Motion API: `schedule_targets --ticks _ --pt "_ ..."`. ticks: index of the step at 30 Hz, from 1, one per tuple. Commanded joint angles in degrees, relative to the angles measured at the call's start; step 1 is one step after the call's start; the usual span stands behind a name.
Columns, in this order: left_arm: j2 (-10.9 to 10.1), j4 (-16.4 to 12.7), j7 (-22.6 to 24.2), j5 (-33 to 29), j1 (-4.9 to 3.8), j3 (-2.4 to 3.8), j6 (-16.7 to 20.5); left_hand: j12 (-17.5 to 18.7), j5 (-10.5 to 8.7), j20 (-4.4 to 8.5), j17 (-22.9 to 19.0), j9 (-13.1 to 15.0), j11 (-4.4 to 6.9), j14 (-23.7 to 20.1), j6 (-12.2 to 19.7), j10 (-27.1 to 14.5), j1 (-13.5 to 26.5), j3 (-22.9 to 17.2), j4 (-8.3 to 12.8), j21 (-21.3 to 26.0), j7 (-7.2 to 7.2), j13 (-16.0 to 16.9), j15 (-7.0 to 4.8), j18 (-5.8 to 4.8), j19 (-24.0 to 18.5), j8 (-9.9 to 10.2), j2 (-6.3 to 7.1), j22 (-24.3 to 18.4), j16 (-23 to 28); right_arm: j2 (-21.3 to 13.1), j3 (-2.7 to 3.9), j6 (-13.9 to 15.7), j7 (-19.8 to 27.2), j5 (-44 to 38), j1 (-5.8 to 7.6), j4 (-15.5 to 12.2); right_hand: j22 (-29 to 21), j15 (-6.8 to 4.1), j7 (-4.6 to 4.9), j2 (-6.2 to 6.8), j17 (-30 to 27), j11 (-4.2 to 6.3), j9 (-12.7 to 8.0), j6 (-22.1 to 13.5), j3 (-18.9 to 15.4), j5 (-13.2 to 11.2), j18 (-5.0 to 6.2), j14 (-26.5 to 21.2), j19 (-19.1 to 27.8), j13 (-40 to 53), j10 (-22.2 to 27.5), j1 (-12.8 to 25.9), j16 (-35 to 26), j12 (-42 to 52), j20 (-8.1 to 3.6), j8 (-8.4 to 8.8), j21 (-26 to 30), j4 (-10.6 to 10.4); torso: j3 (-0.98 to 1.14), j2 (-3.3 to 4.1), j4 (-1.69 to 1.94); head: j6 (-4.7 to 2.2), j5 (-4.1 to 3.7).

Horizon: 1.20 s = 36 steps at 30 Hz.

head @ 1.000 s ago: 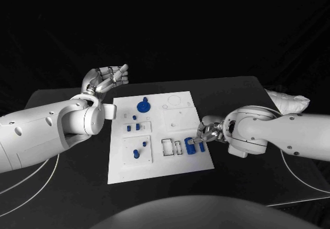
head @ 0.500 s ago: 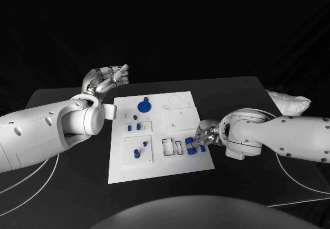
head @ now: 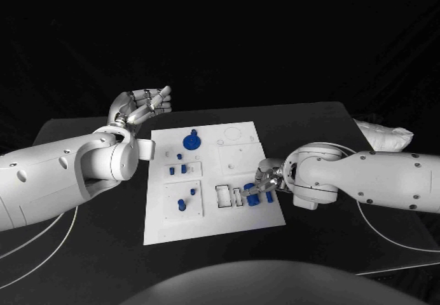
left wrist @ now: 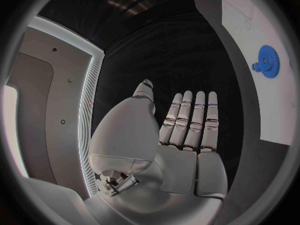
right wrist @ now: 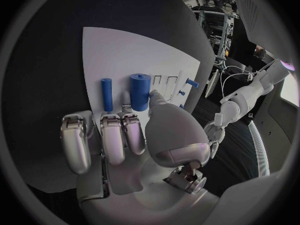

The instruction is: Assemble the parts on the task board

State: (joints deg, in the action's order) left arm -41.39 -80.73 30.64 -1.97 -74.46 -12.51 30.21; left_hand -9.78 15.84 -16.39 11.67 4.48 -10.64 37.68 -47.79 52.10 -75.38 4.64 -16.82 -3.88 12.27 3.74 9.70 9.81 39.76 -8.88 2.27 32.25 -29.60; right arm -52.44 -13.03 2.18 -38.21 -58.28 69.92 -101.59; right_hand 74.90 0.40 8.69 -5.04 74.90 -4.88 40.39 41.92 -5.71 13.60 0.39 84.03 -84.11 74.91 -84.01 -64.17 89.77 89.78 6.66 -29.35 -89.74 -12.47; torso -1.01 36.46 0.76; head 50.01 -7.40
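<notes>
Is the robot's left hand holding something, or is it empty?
Empty: the silver left hand shows a bare palm with straight, spread fingers, raised beside the white task board.

The right hand (head: pixel 263 180) has slid toward 9 o'clock across the white task board (head: pixel 213 219), its silver fingertips (head: pixel 249 192) now over the thicker blue cylinder part (head: pixel 251 193) beside the thin blue peg (head: pixel 269 196).

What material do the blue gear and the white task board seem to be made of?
Blue gear: probably plastic, matte, with an even saturated colour and no metallic shine. Task board: likely plastic or painted sheet, a flat matte white surface with shallow cut-out recesses; the look does not settle which.
</notes>
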Motion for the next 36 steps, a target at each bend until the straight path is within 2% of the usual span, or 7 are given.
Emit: schedule_targets --ticks 1,5,11,14,16,21,36 --pt "0.0 -0.3 0.5 0.3 -0.05 0.05 -0.9 -0.2 0.23 -0.07 0.0 -0.1 0.15 -0.5 0.4 -0.4 0.2 0.5 0.0 0.1 0.48 -0.1 0.08 0.36 0.3 -0.4 -0.60 -0.1 -0.2 0.6 -0.48 -2.4 -1.3 1.0 -0.87 0.5 15.1 -0.27 -0.08 -0.88 15.1 0.23 -13.3 0.9 0.8 -0.7 -0.39 6.0 -5.9 15.1 -6.0 -0.5 0.2 0.2 -0.22 1.55 -0.3 0.4 0.03 0.05 0.04 -0.01 0.12" --pt "-0.1 -0.4 0.5 0.3 -0.05 0.05 -0.9 -0.2 0.23 -0.07 0.0 -0.1 0.15 -0.5 0.4 -0.4 0.2 0.5 0.0 0.1 0.48 -0.1 0.08 0.36 0.3 -0.4 -0.60 -0.1 -0.2 1.0 -0.48 -2.5 -1.4 1.2 -1.05 0.7 15.1 -0.31 -0.23 -1.26 15.1 0.37 -13.4 1.6 2.3 -0.6 -0.39 6.0 -5.9 15.1 -6.0 -2.2 0.2 0.2 -0.25 2.63 -0.3 2.1 -0.01 0.03 0.04 -0.01 0.05" --pt "-0.1 -0.4 0.4 0.3 -0.06 0.06 -0.9 -0.3 0.23 -0.07 -0.1 -0.1 0.14 -0.5 0.4 -0.4 0.2 0.5 0.0 0.1 0.49 -0.1 0.08 0.35 0.3 -0.4 -0.61 -0.1 -0.2 1.0 -0.48 -1.5 -1.0 1.6 -1.16 0.5 15.1 -0.55 -1.02 -3.06 15.1 1.11 -14.5 3.6 8.7 1.7 -0.39 6.0 -5.9 15.1 -6.0 -10.5 0.2 0.2 -0.45 5.03 -0.3 8.4 0.03 0.00 -0.01 -0.01 0.16" --pt "-0.1 -0.4 0.4 0.3 -0.06 0.06 -0.9 -0.3 0.24 -0.07 -0.1 -0.1 0.14 -0.5 0.4 -0.4 0.2 0.5 0.0 0.1 0.49 -0.1 0.08 0.35 0.3 -0.4 -0.62 -0.1 -0.2 0.9 -0.48 -0.4 0.0 2.1 -1.21 0.3 15.1 -0.36 -0.87 -2.78 15.1 1.04 -15.8 5.3 10.9 2.6 -0.39 6.0 -5.9 15.1 -6.0 -12.2 0.2 0.2 -0.43 7.03 -0.3 10.3 0.03 -0.01 0.04 -0.01 0.14" --pt "-0.1 -0.4 0.4 0.3 -0.06 0.06 -0.9 -0.3 0.24 -0.07 -0.1 -0.1 0.14 -0.5 0.4 -0.4 0.2 0.5 0.0 0.1 0.49 -0.1 0.08 0.35 0.3 -0.4 -0.62 -0.1 -0.2 0.7 -0.48 0.7 1.2 2.7 -1.23 0.1 15.1 0.05 -0.67 -2.34 15.1 0.92 -18.0 7.5 13.3 3.2 -0.39 6.0 -5.9 15.1 -6.0 -12.3 0.2 0.2 -0.25 10.22 -0.3 11.1 0.05 0.00 0.04 -0.01 0.22" --pt "-0.2 -0.3 0.4 0.3 -0.06 0.06 -0.9 -0.3 0.24 -0.07 -0.1 -0.1 0.14 -0.5 0.4 -0.4 0.2 0.5 0.0 0.1 0.49 -0.1 0.08 0.35 0.3 -0.4 -0.62 -0.1 -0.2 -0.1 -0.47 4.4 4.8 4.4 -1.27 -0.6 15.1 0.35 -0.55 -1.17 15.1 0.68 -21.5 11.1 17.0 3.3 -0.39 6.0 -5.9 15.1 -6.0 -11.5 0.2 0.2 0.00 15.08 -0.3 12.0 0.08 0.00 0.02 -0.01 0.48" --pt "-0.1 -0.1 0.4 0.3 -0.06 0.06 -0.7 -0.3 0.24 -0.07 -0.1 -0.1 0.14 -0.5 0.4 -0.4 0.2 0.5 0.0 0.1 0.49 -0.1 0.08 0.35 0.3 -0.4 -0.62 -0.1 -0.2 -4.1 -0.37 8.5 14.2 18.3 0.86 -2.8 15.1 0.28 -0.72 -0.12 15.1 0.75 -23.3 13.3 18.8 3.3 -0.39 6.0 -5.9 15.1 -6.0 -11.0 0.2 0.2 -0.01 17.46 -0.3 12.5 0.02 0.04 0.03 -0.01 1.04"
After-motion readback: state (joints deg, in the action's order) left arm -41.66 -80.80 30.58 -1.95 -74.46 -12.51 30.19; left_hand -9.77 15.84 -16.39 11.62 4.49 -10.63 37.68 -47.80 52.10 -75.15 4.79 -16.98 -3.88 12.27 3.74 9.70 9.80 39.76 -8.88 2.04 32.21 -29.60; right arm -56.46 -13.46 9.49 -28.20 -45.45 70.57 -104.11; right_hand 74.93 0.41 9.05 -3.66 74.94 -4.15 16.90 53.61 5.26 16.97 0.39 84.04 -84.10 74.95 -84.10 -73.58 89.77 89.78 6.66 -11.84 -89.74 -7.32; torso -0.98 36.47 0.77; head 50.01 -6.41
